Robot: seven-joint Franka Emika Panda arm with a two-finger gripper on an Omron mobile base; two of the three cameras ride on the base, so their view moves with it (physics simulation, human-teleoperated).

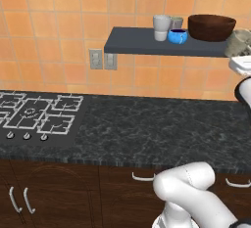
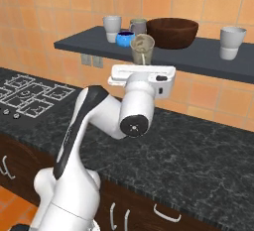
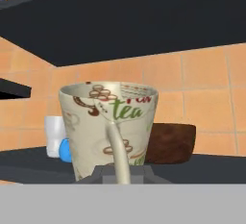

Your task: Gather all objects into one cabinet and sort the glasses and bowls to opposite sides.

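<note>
We see the gripper (image 2: 142, 65) clamped on one beige mug (image 2: 142, 49), held just in front of the shelf board's (image 2: 198, 62) front edge. On the board we count two bowls, blue (image 2: 125, 38) beside brown (image 2: 171, 31), and three pale cups (image 2: 112, 28): two toward its left end, one toward its right

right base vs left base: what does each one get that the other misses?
Right base alone: a pale cup at the shelf's far right, and the arm's hand plate with the claw shut on the patterned mug, raised in front of the shelf. Left base alone: two wall outlets under the shelf, in full. Both: shelf, brown bowl, blue bowl, pale cup at left, hob, dark counter.
</note>
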